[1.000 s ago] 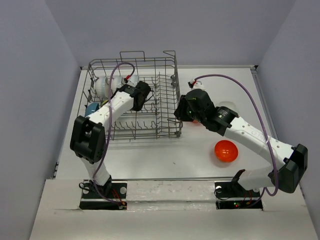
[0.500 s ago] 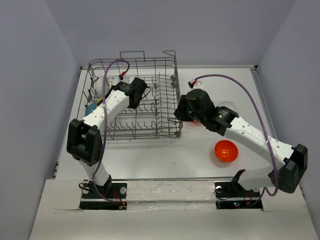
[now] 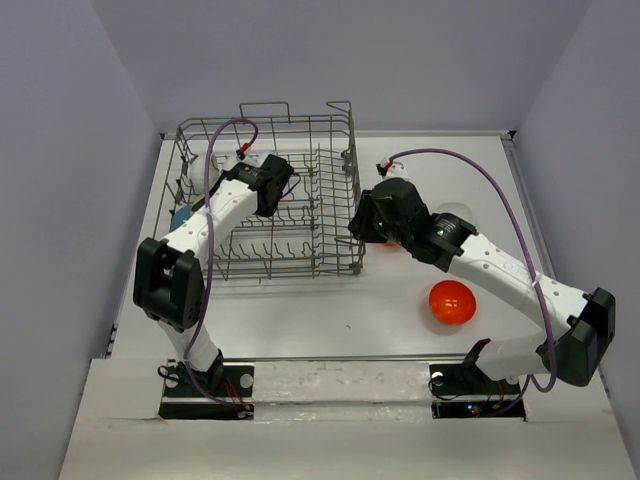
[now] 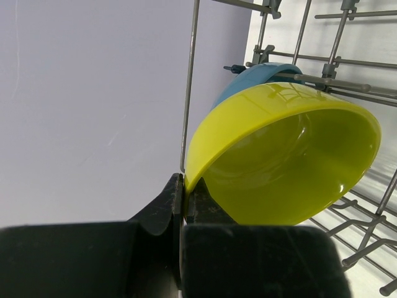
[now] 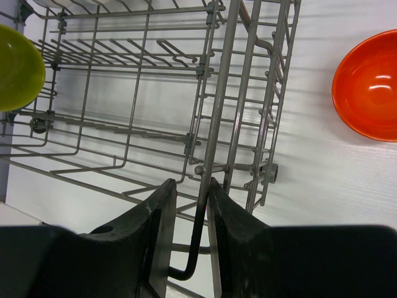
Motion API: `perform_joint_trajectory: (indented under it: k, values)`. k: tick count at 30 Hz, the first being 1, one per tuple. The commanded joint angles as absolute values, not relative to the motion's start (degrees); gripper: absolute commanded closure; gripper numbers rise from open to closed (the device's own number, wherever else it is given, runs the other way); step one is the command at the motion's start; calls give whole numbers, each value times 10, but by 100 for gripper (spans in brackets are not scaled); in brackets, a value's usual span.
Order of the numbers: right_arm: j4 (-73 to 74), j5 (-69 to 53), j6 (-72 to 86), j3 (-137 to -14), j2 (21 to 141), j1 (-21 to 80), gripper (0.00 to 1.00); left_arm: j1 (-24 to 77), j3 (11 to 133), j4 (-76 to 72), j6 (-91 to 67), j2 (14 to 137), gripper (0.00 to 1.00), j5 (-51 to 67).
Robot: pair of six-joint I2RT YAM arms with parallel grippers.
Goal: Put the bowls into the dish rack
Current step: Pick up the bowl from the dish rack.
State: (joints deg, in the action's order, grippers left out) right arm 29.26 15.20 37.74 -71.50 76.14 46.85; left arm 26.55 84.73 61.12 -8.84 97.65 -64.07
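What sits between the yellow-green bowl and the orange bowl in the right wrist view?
The dish rack's wire side wall separates the yellow-green bowl from the orange bowl.

Large rectangular grey metal wire dish rack (image 3: 290, 195): uniform grey, no pattern. Inside the rack: glossy yellow-green round bowl (image 4: 282, 158), plain; behind it, a blue bowl (image 4: 257, 77), plain. On the white surface (image 3: 330, 310) beside the rack: glossy orange-red round bowl (image 3: 451, 301), unpatterned. Arms white with black joints; cables purple; fingers (image 5: 161, 230) black.
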Motion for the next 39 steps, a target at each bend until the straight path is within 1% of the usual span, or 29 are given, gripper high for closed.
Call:
perform_joint_trajectory:
  k: [1, 25, 29, 33, 39]
  values:
    - [268, 150, 373, -719, 744, 471, 68, 264, 875, 624, -89, 966, 100, -668]
    - [279, 152, 370, -741, 729, 471, 67, 279, 908, 634, -101, 937, 100, -679]
    - [286, 155, 371, -746, 723, 471, 62, 283, 912, 634, -102, 932, 100, -676]
    - [288, 159, 371, -754, 717, 471, 61, 287, 917, 635, -105, 925, 100, -676]
    - [294, 166, 372, -766, 711, 471, 52, 296, 934, 640, -110, 918, 100, -677]
